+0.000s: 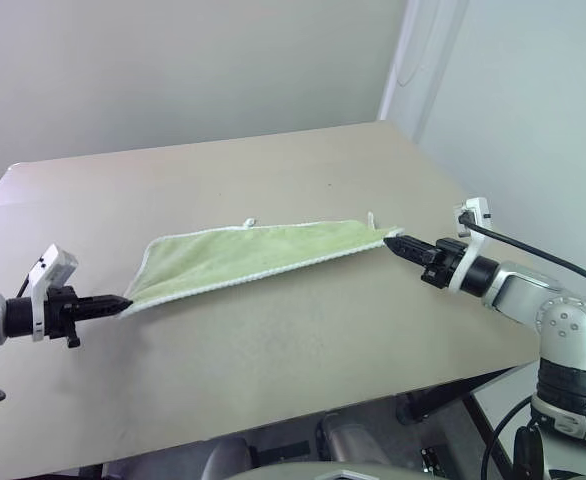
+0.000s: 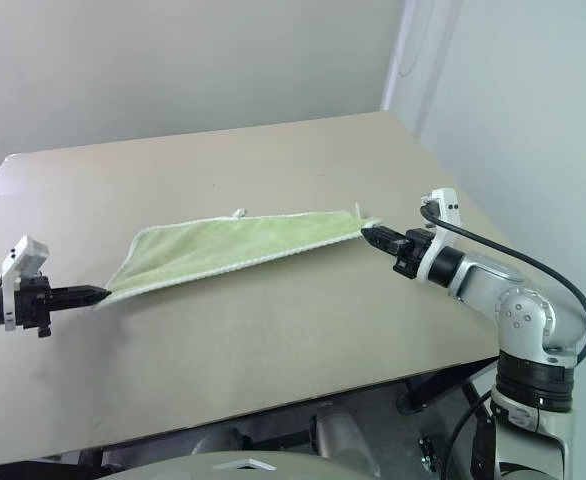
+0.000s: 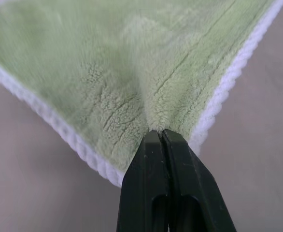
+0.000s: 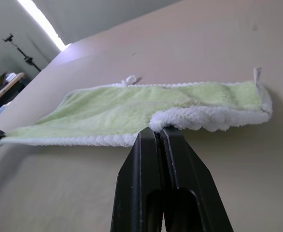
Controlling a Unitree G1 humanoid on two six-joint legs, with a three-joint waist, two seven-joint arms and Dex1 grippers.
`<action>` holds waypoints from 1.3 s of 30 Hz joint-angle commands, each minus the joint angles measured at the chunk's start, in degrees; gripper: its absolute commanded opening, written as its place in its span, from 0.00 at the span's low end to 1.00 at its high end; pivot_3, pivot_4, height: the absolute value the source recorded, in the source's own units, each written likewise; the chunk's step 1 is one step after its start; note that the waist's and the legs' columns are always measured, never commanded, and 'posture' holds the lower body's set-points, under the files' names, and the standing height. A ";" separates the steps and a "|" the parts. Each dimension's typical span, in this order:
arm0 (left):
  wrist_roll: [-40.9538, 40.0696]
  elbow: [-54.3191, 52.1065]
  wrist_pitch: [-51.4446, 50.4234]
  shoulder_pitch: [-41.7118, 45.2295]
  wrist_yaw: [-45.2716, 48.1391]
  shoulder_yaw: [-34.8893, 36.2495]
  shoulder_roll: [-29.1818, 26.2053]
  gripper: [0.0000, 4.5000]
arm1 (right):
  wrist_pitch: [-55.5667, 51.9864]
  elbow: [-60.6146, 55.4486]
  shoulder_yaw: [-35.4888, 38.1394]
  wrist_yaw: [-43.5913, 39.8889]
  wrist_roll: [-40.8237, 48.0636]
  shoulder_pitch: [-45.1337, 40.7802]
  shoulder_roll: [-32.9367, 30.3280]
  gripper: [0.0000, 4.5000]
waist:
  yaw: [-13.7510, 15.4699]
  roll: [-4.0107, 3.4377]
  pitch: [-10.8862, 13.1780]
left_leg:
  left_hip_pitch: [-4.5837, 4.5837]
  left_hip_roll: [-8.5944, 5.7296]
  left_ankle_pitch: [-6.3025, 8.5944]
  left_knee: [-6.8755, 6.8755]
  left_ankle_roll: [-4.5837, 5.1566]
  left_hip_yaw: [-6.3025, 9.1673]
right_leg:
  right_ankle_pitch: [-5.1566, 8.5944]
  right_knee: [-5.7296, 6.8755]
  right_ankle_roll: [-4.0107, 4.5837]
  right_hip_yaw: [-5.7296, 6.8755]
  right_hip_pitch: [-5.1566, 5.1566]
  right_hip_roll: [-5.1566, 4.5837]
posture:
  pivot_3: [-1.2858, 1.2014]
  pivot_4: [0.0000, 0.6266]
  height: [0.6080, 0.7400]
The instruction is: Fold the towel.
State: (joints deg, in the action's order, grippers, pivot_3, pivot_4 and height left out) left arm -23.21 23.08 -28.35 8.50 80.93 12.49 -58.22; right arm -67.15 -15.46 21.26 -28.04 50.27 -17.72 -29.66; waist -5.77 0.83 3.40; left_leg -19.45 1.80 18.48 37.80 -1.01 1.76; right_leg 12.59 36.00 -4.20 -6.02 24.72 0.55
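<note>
Towel: over table mid, stretched L–R betw. both grippers, near edge raised, far edge at table surface. Left gripper: at towel's L corner, clamped on it. Right gripper: at towel's R corner, clamped on it. Loop tab: towel's R end, far side.

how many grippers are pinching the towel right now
2. The left gripper is shut on the towel at its near-left corner, and the right gripper is shut on its right end, holding it stretched above the table.
</note>
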 commanded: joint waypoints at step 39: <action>-5.79 -8.77 -6.66 -2.08 -5.78 6.98 -3.46 0.00 | 4.35 -8.85 7.30 13.79 35.82 17.38 -19.93 0.00 | 0.30 0.67 0.21 | 0.05 -0.01 0.08 -0.55 0.12 -0.14 | 0.51 0.03 0.12 0.04 0.18 -0.10 | 0.52 0.00 1.00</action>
State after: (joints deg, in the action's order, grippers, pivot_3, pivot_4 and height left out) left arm -29.35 13.72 -34.67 4.57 76.10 18.89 -60.94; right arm -64.62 -25.30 28.42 -15.63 86.79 1.31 -49.05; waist -5.47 1.50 3.61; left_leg -19.38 1.80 18.56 37.29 -0.90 1.63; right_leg 13.10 36.04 -4.08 -5.98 24.87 0.45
